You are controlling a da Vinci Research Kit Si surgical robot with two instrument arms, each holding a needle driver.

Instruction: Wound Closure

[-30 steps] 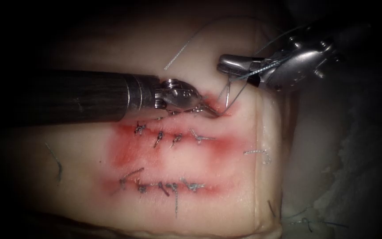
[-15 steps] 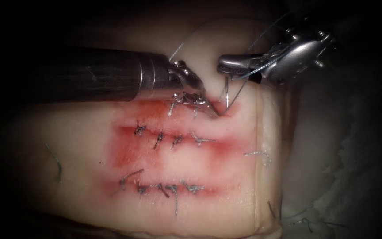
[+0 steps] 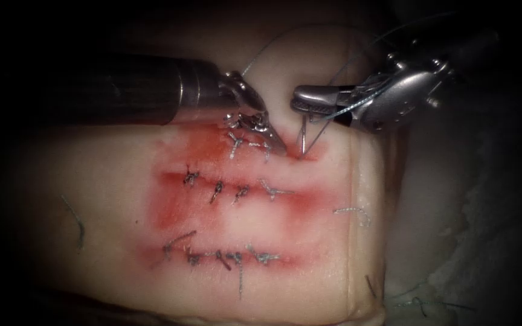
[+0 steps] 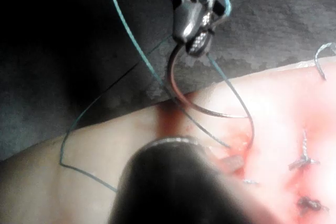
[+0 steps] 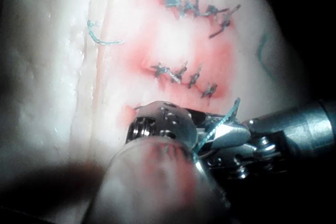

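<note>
The tissue (image 3: 309, 229) carries three sideways cuts, and the top cut (image 3: 255, 145) has red fluid around it. My right tool (image 3: 300, 96) is shut on the curved needle (image 3: 303, 136) near its tail end. The needle stands steeply, with its tip in the tissue at the right end of the top cut. The left wrist view shows the same hold, the right tool (image 4: 193, 38) gripping the needle (image 4: 210, 113) as it arcs down into the tissue. Teal thread (image 3: 339, 108) trails across the right tool. My left tool (image 3: 279, 147) is shut, its tip on the tissue just left of the needle.
Knotted stitches close the middle cut (image 3: 237, 190) and the lower cut (image 3: 231, 255), and they appear again as stitches (image 5: 184, 74) in the right wrist view. Cut thread ends (image 3: 351, 210) lie near the tissue's right edge (image 3: 353, 181). A loose loop of thread (image 4: 84, 129) hangs off the tissue.
My left tool has swung upward and its tip has drawn slightly left, uncovering stitches on the top cut. My right tool has shifted a little left, and the needle stands more upright.
</note>
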